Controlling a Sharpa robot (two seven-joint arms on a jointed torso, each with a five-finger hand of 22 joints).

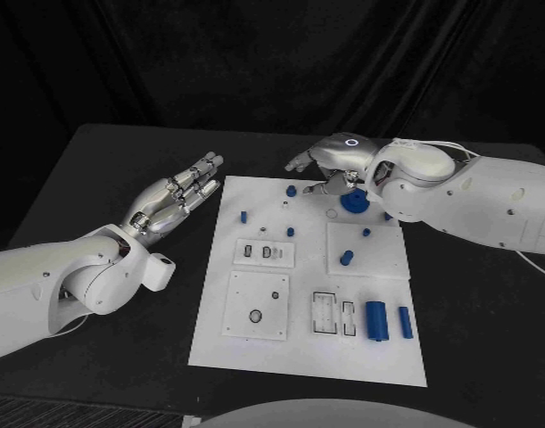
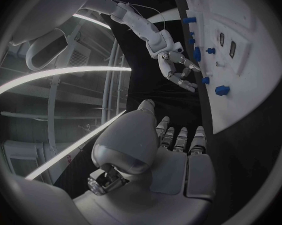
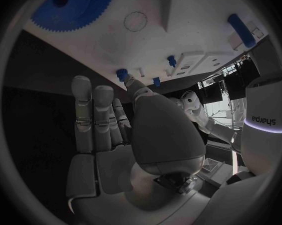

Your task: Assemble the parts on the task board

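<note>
The white task board [image 1: 310,294] lies in the middle of the black table. Small blue pegs [image 1: 290,231] stand on its far half, and a blue gear [image 1: 356,201] sits near its far edge. A thick blue cylinder [image 1: 376,319] and a thinner one [image 1: 405,322] lie at its near right. My right hand [image 1: 327,169] hovers over the board's far edge beside the gear, fingers straight and holding nothing. In the right wrist view the gear [image 3: 72,5] is beyond the fingertips [image 3: 82,85]. My left hand [image 1: 176,196] is flat and open, left of the board.
Recessed white blocks with slots [image 1: 263,252] and a plate with a round hole [image 1: 257,305] sit on the board's near half. Black table [image 1: 105,169] surrounds the board. In the left wrist view the right hand [image 2: 178,67] reaches to the board's edge [image 2: 253,85].
</note>
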